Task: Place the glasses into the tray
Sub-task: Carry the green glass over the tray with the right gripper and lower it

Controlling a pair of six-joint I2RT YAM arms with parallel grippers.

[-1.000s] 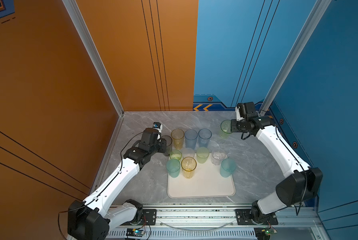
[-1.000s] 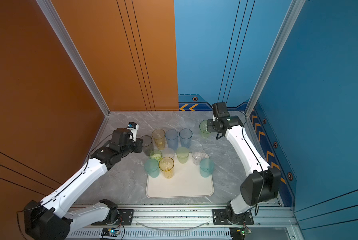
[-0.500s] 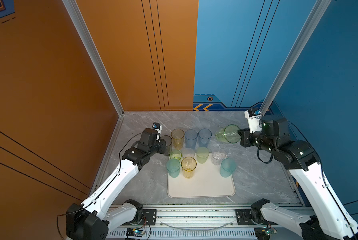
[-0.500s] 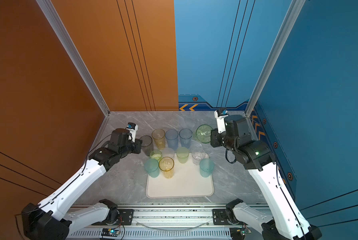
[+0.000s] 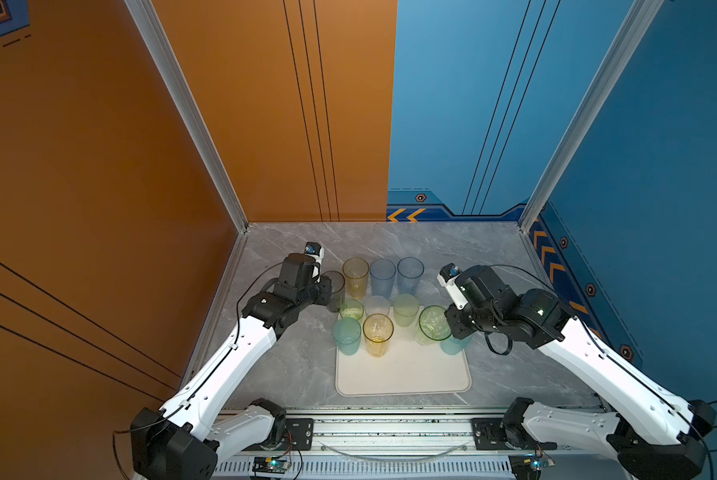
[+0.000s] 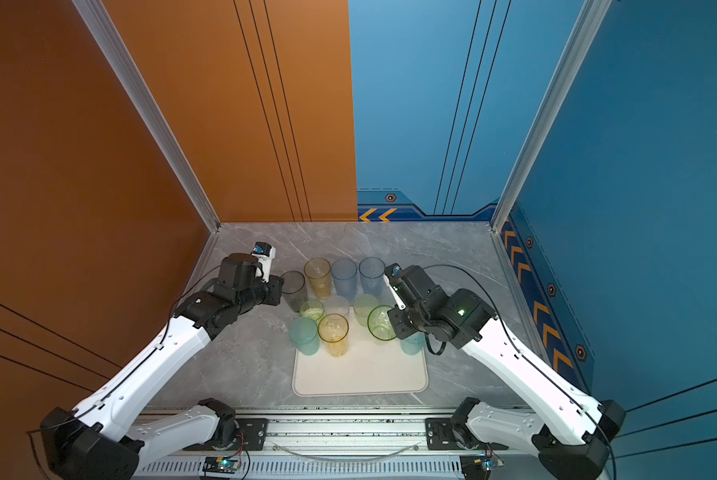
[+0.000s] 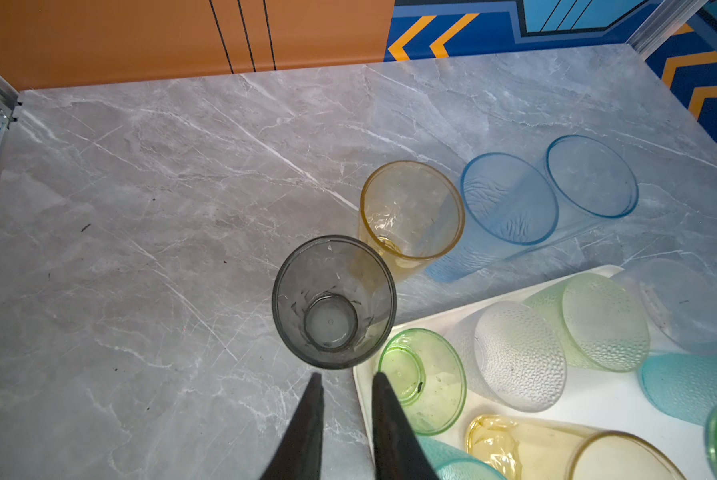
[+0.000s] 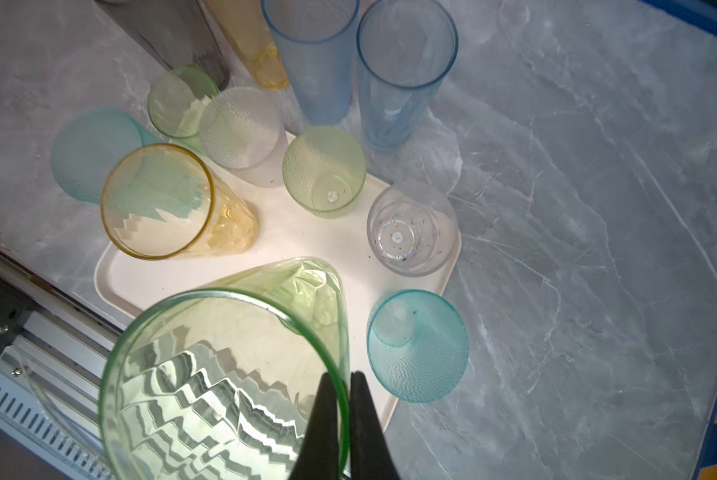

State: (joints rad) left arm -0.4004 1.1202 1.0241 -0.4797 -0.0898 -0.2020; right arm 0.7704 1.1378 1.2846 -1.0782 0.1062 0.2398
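Over the grey marble tabletop [image 5: 290, 365], my right gripper [image 8: 342, 376] has swung the tall green tumbler [image 5: 433, 324] above the cream-white tray [image 5: 406, 374], clamped on its rim. My left gripper [image 7: 347, 375], narrowly parted and empty, sits beside the smoky grey tumbler [image 7: 334, 301].

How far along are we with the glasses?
Done: several tumblers stand on the flat cream-white tray. In hand: the right gripper pinches the rim of a tall green glass over it. Remaining on the marble table: a tall smoky grey glass by the open left gripper, a tall yellow glass, two tall blue glasses.
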